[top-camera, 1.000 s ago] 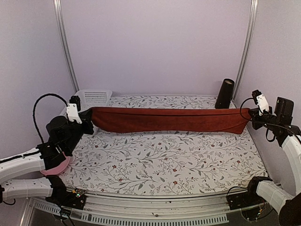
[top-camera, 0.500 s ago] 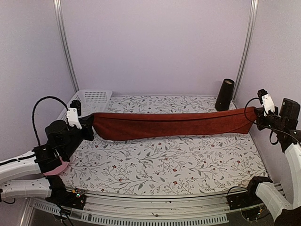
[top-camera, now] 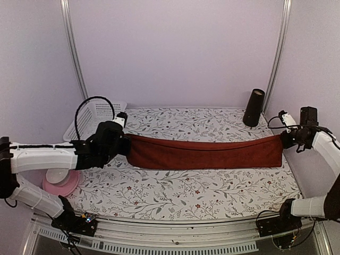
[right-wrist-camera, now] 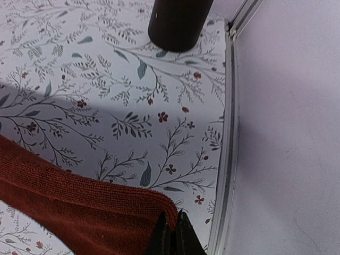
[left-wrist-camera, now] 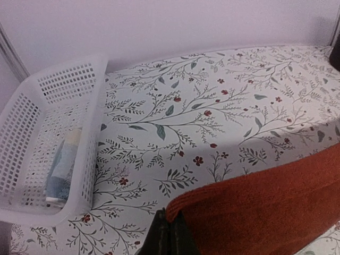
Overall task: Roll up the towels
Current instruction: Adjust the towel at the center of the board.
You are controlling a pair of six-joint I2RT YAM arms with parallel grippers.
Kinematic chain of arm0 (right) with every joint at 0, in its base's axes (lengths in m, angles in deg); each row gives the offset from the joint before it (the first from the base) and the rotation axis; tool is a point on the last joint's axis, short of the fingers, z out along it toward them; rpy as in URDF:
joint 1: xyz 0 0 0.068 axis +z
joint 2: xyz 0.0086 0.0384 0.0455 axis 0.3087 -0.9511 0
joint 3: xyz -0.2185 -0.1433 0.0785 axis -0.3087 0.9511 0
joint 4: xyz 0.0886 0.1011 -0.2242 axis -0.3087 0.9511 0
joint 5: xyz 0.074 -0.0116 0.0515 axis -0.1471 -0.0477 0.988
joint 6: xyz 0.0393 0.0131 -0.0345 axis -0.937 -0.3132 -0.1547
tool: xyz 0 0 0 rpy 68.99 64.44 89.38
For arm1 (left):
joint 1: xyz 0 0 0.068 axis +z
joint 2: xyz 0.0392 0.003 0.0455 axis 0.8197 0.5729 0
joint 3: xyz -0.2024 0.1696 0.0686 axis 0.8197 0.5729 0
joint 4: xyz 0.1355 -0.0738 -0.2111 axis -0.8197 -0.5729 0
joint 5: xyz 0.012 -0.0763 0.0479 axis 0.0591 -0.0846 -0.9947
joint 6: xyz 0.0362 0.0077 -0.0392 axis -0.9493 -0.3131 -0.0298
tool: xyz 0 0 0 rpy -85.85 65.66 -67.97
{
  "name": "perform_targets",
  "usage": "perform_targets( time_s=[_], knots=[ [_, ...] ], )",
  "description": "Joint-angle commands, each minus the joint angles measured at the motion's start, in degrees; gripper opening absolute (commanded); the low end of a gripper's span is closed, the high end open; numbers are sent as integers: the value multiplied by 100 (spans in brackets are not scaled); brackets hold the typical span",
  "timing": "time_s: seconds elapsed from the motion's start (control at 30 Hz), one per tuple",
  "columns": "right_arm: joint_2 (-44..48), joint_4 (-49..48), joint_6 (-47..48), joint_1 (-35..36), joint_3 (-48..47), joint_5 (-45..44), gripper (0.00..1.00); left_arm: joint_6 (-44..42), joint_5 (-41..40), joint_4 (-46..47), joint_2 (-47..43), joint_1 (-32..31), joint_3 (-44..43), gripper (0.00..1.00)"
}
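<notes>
The dark red-maroon towel [top-camera: 204,152] hangs stretched between my two grippers across the middle of the floral table, its lower edge near the tabletop. My left gripper [top-camera: 125,144] is shut on the towel's left corner [left-wrist-camera: 175,210]. My right gripper [top-camera: 281,139] is shut on its right corner [right-wrist-camera: 169,210]. The towel shows in the left wrist view [left-wrist-camera: 271,207] and in the right wrist view [right-wrist-camera: 79,207]. A rolled pastel checked towel [left-wrist-camera: 65,162] lies inside the white basket.
A white perforated basket [top-camera: 98,116] stands at the back left, also in the left wrist view [left-wrist-camera: 32,106]. A black cone-shaped cup [top-camera: 254,107] stands at the back right, near the right wall [right-wrist-camera: 178,21]. A pink bowl [top-camera: 59,182] sits at the front left.
Both grippers have moved the stretched towel nearer and lower; the left gripper has shifted right, away from the basket, so the towel spans a shorter, straighter line.
</notes>
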Motion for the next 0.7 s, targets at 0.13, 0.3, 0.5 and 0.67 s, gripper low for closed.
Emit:
perform_targets(
  time_s=[0.13, 0.3, 0.5, 0.67],
  knots=[
    [-2742, -746, -35, -1, -1026, -1025, 2, -650, 866, -482, 3246, 988, -2250, 0],
    [-3403, -1186, -199, 42, -1271, -1269, 2, -813, 837, -692, 4459, 1204, -3313, 0],
    [-3032, -1369, -213, 87, -1019, -1057, 2, -862, 595, -376, 4004, 1202, -2974, 0],
    [-1970, -1281, 72, 92, -430, -583, 2, -678, 532, -316, 2862, 1081, -2068, 0]
  ],
)
